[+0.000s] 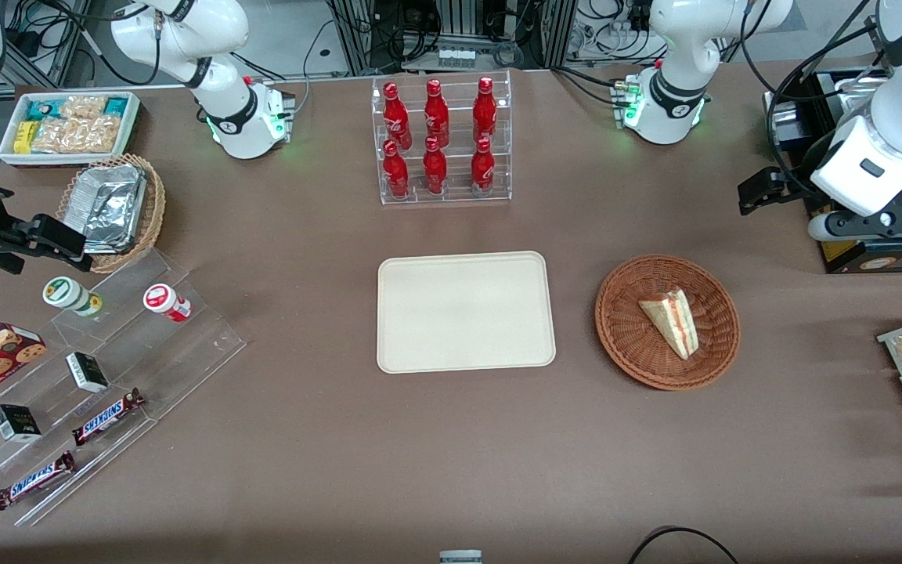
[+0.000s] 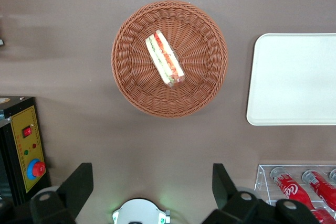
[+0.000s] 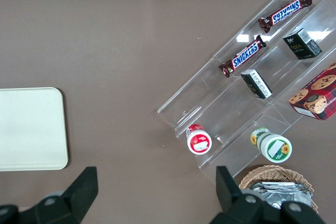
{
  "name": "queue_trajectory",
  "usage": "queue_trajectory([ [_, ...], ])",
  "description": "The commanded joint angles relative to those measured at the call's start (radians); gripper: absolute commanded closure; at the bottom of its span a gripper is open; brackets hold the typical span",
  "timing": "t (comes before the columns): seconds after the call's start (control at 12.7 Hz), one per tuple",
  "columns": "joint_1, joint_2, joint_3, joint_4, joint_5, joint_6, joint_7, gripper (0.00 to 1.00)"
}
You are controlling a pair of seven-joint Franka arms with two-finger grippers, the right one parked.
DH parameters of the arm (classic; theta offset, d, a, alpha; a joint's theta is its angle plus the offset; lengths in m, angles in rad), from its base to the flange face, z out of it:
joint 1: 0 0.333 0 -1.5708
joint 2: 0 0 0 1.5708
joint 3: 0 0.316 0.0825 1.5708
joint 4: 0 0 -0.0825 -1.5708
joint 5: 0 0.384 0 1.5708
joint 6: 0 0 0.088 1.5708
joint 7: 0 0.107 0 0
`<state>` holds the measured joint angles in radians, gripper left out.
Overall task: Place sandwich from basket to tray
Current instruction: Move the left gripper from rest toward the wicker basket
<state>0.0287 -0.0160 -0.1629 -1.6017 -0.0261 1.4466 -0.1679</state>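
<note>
Left wrist view shows the hand (image 2: 152,192) spread wide, hovering high—apart from the triangular white-bread sandwich (image 2: 165,58) lying in the round reddish-brown wicker basket (image 2: 205,85), ready for descent.

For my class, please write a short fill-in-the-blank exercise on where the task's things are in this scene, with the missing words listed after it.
1. The sandwich lies inside the ____.
2. The tray has ____ on it.
3. The rack of bottles holds ____ red bottles.
4. The tool, held high above the table near the basket, has its fingers ____.

Missing words: basket; nothing; six; open
</note>
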Motion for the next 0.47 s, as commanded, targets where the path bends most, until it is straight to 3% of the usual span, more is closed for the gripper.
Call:
queue_trajectory([
  [0.0, 0.0, -0.015, 0.005, -0.026, -0.003, 0.02, 0.021, 0.0],
  [0.39, -0.004, -0.015, 0.002, -0.156, 0.048, 0.107, 0.024, 0.0],
])
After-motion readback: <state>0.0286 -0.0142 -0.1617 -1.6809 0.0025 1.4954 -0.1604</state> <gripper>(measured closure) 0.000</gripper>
